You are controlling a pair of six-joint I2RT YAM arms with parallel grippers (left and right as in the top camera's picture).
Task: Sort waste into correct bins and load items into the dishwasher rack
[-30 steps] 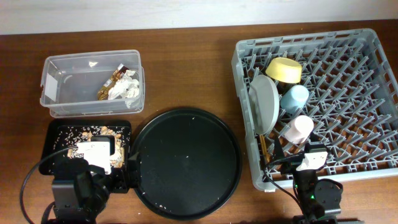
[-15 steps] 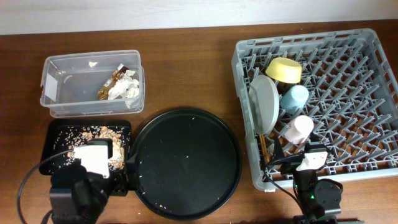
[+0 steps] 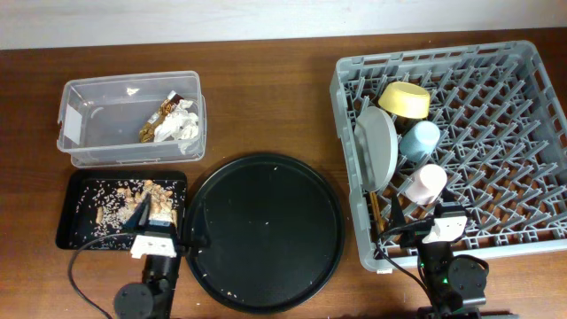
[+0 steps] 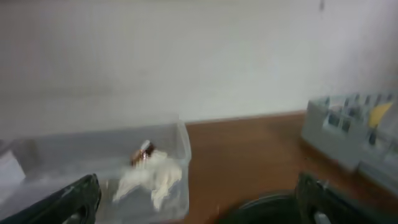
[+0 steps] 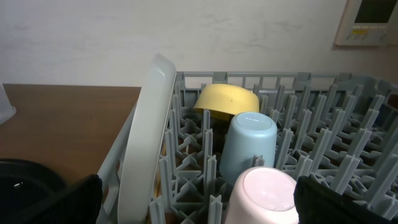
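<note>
- Left gripper [image 4: 198,193]: fingers spread wide, empty, over the black tray [image 3: 62,237] of crumbs [image 3: 133,190].
- Right gripper [image 5: 198,186]: fingers spread wide, empty, at the rack [image 3: 347,84]'s near edge.
- Rack holds plate [image 3: 376,146], yellow bowl [image 3: 405,99], blue cup [image 3: 420,139], pink cup [image 3: 427,183].
- Tissue [image 3: 188,129] and wrapper [image 3: 159,120] lie in the clear tub [image 3: 97,111].
- Brown wooden table [image 3: 266,97]; pale wall [image 5: 93,37] behind.

We note the clear tub [image 3: 97,113] at the far left. Crumpled tissue [image 3: 187,127] and a brown-and-red wrapper [image 3: 158,121] lie at its right end. Just nearer us, the shallow black tray [image 3: 66,217] carries scattered beige scraps [image 3: 133,193]. The grey rack [image 3: 505,115] holds everything along its left side:
- plate [image 3: 379,146] on edge
- yellow bowl [image 3: 406,99] tipped
- blue cup [image 3: 420,139] and pink cup [image 3: 428,183] upside down
- chopsticks [image 3: 376,211] by the plate's near end
</note>
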